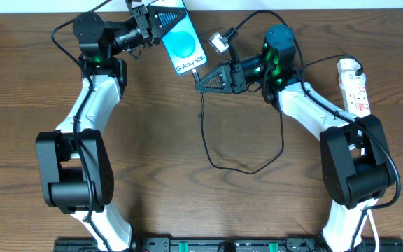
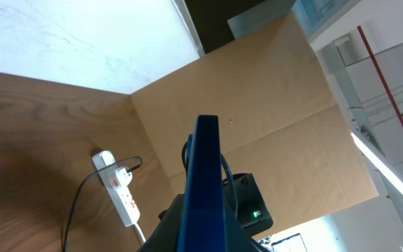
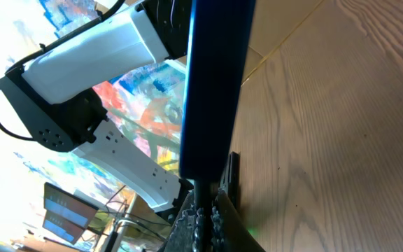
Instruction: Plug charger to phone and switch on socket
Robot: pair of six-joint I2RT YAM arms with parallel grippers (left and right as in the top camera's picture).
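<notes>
My left gripper (image 1: 154,26) is shut on the phone (image 1: 182,43) and holds it above the table's far edge, blue screen up. The phone shows edge-on in the left wrist view (image 2: 205,175) and the right wrist view (image 3: 215,84). My right gripper (image 1: 203,82) is shut on the charger's black connector tip (image 3: 200,199), which meets the phone's lower edge; I cannot tell if it is seated. The black cable (image 1: 208,147) loops over the table toward the right. The white socket (image 1: 355,89) lies at the far right with the white plug (image 1: 348,68) in it, and also shows in the left wrist view (image 2: 122,194).
The table is brown wood (image 1: 152,175). A white surface lies along its far side. The right arm's black body (image 2: 247,206) sits behind the phone. The left arm's white link (image 3: 110,49) is to the left of the phone.
</notes>
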